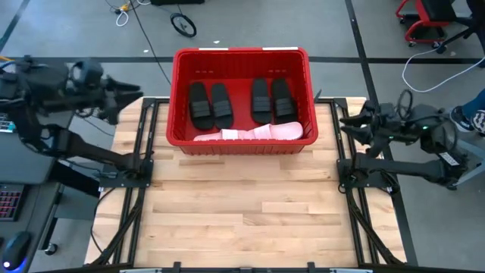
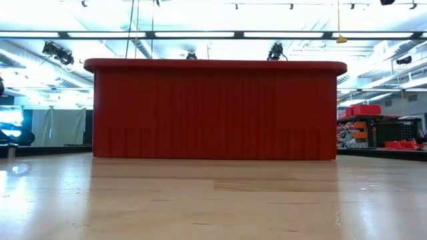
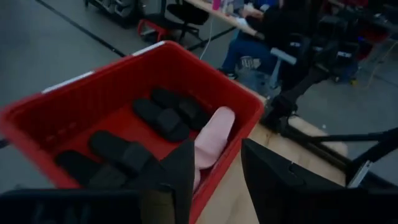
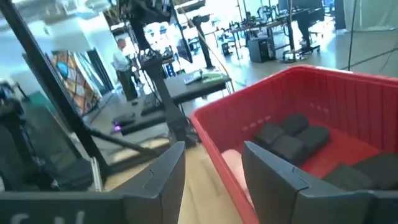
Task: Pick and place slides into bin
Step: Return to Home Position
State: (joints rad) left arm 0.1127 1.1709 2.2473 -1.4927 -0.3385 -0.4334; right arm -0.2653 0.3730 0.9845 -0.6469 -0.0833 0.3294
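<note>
Red bin (image 1: 179, 98) at far centre of the wooden table (image 1: 242, 220), long axis left–right, squarely between the two arms.

Count inside bin:
- black slides (image 1: 221, 105) × 4, in two side-by-side pairs, long axes far–near, flat on the bin floor.
- pink slides (image 1: 280, 130) × 2, end to end along the near wall, long axes left–right, parallel to that wall. Flat or leaning: cannot tell.
- Total 6, all within the rim. None seen on the table outside it.

Low view: only the bin's ribbed near wall, contents hidden.

Tool 1, left gripper (image 1: 130, 97): off the far-left corner of the table, pointed right toward the bin's left wall. In the left wrist view, fingers (image 3: 177, 180) parted to a moderate gap, nothing between them.

Tool 2, right gripper (image 1: 347, 126): at the right table edge, just right of the bin's near-right corner, pointed left. In the right wrist view, fingers (image 4: 273, 180) likewise apart and empty.

Key relation for the coming move: bin and all slides inward of both grippers, so retreat outward, away from the bin. Right gripper judged slightly the nearer of the two.

Judged: picking done, only withdrawal to rest pose left. Risk low: no load to drop, and rim apart from both sets of fingers.
</note>
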